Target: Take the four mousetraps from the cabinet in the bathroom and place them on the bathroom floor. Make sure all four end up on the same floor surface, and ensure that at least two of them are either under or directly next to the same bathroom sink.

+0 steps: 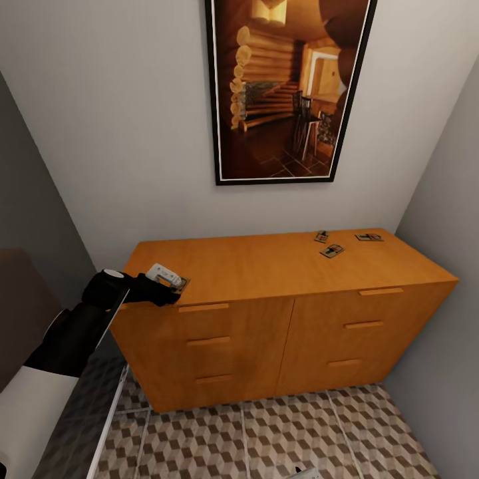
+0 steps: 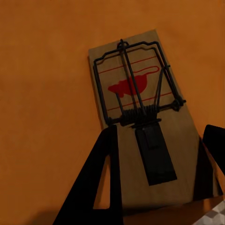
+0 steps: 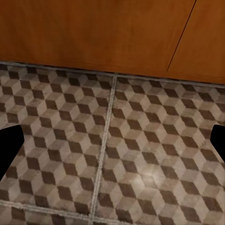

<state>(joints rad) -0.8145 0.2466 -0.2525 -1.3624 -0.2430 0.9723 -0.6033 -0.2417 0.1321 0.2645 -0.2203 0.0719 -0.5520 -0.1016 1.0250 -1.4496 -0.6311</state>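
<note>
The orange-brown cabinet (image 1: 286,319) stands against the far wall. Three mousetraps (image 1: 332,251) lie on its top at the back right. Another mousetrap (image 2: 136,108) lies flat at the front left corner of the top, tan wood with dark wire and a red mouse mark. My left gripper (image 1: 174,282) (image 2: 159,159) reaches over that corner, and its fingers (image 2: 105,183) are closed in against the two long sides of this trap. My right gripper (image 3: 112,150) hangs open low over the cube-patterned bathroom floor (image 3: 140,154), in front of the cabinet's base.
A large framed picture (image 1: 289,86) hangs above the cabinet. Grey walls close in on the left and right. A dark block and a white-edged panel (image 1: 106,426) stand at the left. Patterned floor (image 1: 279,439) lies in front of the drawers.
</note>
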